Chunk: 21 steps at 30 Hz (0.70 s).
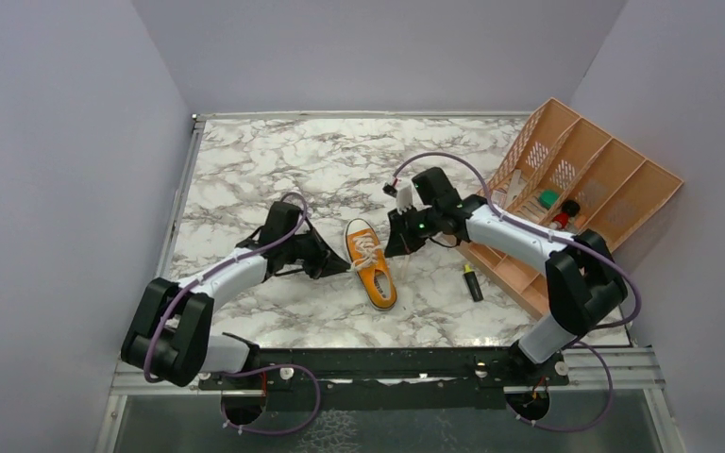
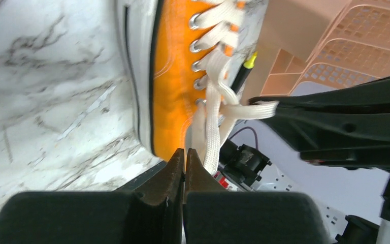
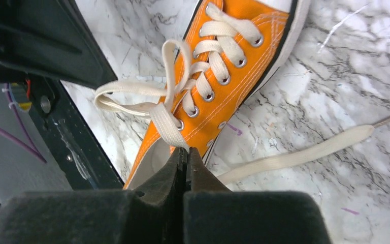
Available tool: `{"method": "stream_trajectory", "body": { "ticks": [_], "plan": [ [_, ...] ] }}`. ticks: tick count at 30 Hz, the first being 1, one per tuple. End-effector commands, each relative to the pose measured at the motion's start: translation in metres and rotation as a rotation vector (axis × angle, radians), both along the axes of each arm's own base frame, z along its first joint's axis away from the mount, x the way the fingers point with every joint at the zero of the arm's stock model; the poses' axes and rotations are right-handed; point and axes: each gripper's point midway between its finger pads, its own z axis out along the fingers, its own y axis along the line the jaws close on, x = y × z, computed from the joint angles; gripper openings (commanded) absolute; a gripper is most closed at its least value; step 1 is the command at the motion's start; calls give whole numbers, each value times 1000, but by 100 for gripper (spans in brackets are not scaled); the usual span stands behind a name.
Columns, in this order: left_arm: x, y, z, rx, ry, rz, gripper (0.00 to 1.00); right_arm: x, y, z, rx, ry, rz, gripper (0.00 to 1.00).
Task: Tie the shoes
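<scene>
Left gripper, nine o'clock of the sneaker, and right gripper at three each pinch lace so I can tighten.

We see white shells on the long links of the left arm and the right arm, with bulky black joint housings between them. A purple cable loops along each arm. A small green light glows near the right wrist. The left gripper and the right gripper have matte black, wedge-shaped fingers on blocky black bodies.
</scene>
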Motion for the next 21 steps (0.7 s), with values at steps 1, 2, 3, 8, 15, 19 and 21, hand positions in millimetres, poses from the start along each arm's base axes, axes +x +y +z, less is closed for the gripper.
{"method": "stream_trajectory", "body": {
  "ticks": [1, 2, 3, 8, 15, 19, 21],
  "plan": [
    [-31, 20, -19, 71, 75, -6, 0, 13, -5, 30, -16, -68, -70, 1],
    [-36, 24, -21, 85, 81, -4, 0, 15, -7, 32, -23, -72, -84, 1],
    [-41, 29, -24, 103, 90, -2, 0, 17, -10, 34, -33, -75, -104, 1],
    [-54, 50, -31, 162, 108, -13, 0, 29, -23, 56, -42, -129, -185, 1],
    [-64, 69, -40, 214, 147, -12, 0, 43, -41, 65, -70, -149, -259, 1],
    [-59, 83, -35, 268, 129, 23, 0, 47, -46, 67, -61, -151, -266, 1],
    [-53, 88, -29, 291, 99, 41, 0, 45, -44, 66, -50, -140, -252, 0]
  ]
}}
